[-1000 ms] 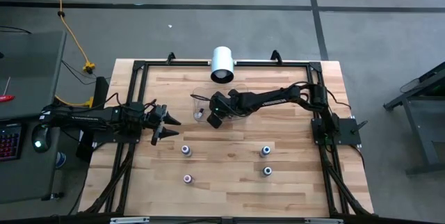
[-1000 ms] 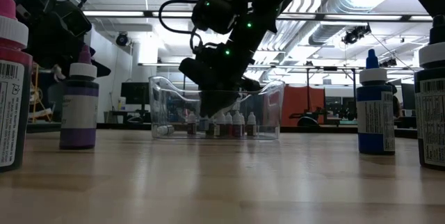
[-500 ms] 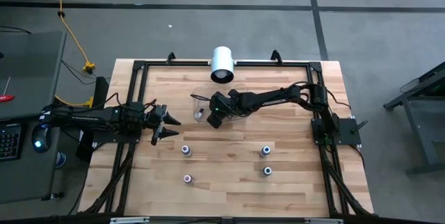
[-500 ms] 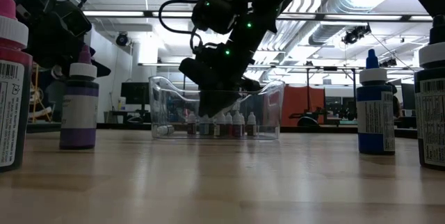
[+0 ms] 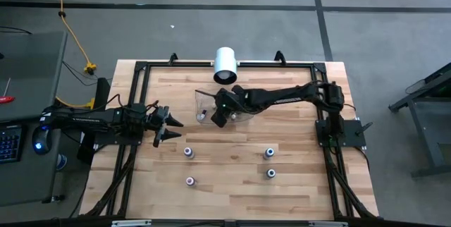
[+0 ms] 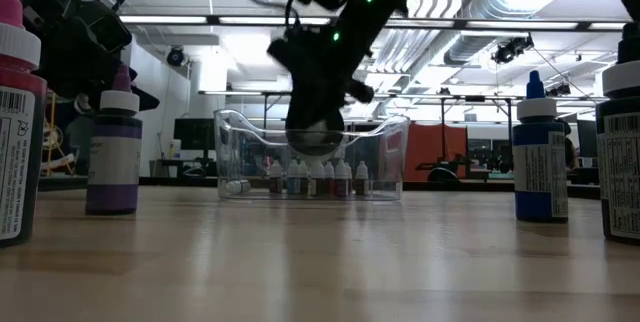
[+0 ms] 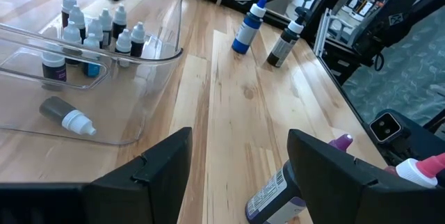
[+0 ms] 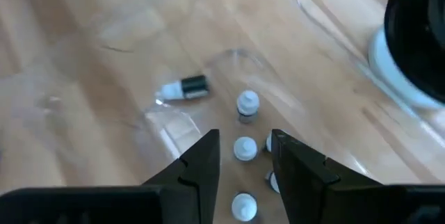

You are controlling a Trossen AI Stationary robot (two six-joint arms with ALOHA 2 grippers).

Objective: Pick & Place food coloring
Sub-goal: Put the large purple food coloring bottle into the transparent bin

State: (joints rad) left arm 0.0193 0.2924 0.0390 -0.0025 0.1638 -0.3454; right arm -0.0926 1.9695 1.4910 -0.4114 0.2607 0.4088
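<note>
The food coloring is a cluster of tiny white-capped bottles (image 7: 90, 33) standing in a clear tray (image 5: 204, 100) at the table's middle. One more bottle (image 8: 184, 88) lies on its side on the tray floor. My right gripper (image 8: 243, 151) hangs open above the standing bottles (image 8: 247, 104), pointing steeply down, with nothing between its fingers. In the low view it (image 6: 315, 127) sits at the height of the tray's rim. My left gripper (image 5: 169, 125) waits open at the table's left, level, and touches nothing.
Larger bottles stand on the near half of the table: two to the left (image 5: 188, 152) (image 5: 190, 181) and two to the right (image 5: 268, 154) (image 5: 271, 174). A white cylinder (image 5: 225, 65) lies at the far edge, just behind the tray. A black frame (image 5: 141, 68) borders the tabletop.
My right gripper has risen from inside the tray to about its rim, still pointing down over the standing bottles. The bottles in the tray have stayed where they were.
</note>
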